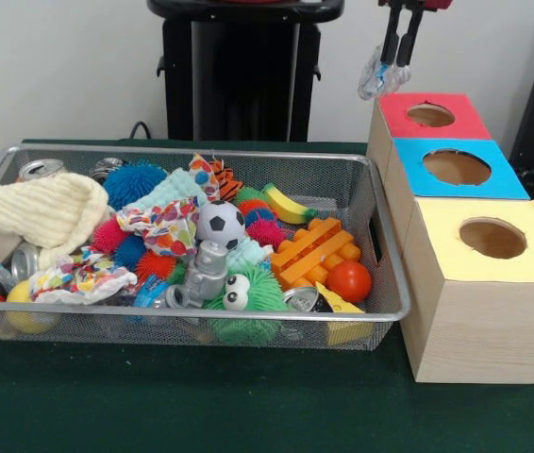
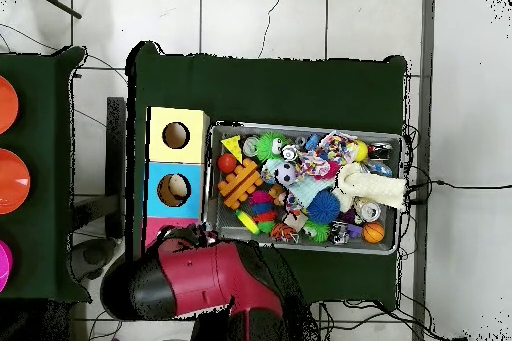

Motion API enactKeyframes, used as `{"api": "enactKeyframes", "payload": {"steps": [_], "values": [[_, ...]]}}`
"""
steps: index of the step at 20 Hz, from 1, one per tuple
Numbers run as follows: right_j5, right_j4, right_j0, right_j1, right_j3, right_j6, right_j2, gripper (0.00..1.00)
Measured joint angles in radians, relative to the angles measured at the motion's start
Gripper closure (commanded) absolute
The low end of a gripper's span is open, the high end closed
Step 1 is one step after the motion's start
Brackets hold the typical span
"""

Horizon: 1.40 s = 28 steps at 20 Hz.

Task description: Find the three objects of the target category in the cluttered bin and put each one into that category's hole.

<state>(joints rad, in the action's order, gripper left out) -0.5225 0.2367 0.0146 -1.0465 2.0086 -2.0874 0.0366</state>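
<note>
The wire-mesh bin point(image 1: 380, 245), heaped with toys and scraps, sits on a dark green table covering point(image 1: 248, 406) just beside a row of three pale wooden boxes, each with a round hole cut in a coloured top: red point(image 1: 430, 115) farthest back, blue point(image 1: 456, 167) in the middle, yellow point(image 1: 492, 238) nearest the camera. Above the red box hangs the gripper point(image 1: 387, 61), its slim dark fingers point(image 1: 392, 42) closed on a small clear, crinkled plastic item point(image 1: 380, 77) too small to identify. In the bin, a black-and-white toy football point(image 1: 220, 225) rests on top of the pile, above a grey plastic robot figure point(image 1: 207, 274) and a green spiky rubber ball with googly eyes point(image 1: 248, 297). An orange block of studded construction bricks point(image 1: 312, 250) lies near a smooth orange-red ball point(image 1: 349, 281), with a yellow toy banana point(image 1: 288, 206) behind. A cream ribbed knit cloth point(image 1: 41, 212) drapes over the opposite end, near crushed metal cans point(image 1: 42, 170) and a blue spiky ball point(image 1: 133, 183). A patterned multicoloured cloth point(image 1: 163, 226) lies mid-pile. No legible writing or brand shows on any object. From overhead, the red and black arm point(image 2: 190, 282) covers the red box.
</note>
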Motion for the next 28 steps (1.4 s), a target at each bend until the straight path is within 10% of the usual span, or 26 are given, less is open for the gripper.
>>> {"api": "enactKeyframes", "payload": {"steps": [28], "values": [[0.006, -0.107, -0.28, 0.144, -0.136, -0.02, -0.203, 1.0]]}}
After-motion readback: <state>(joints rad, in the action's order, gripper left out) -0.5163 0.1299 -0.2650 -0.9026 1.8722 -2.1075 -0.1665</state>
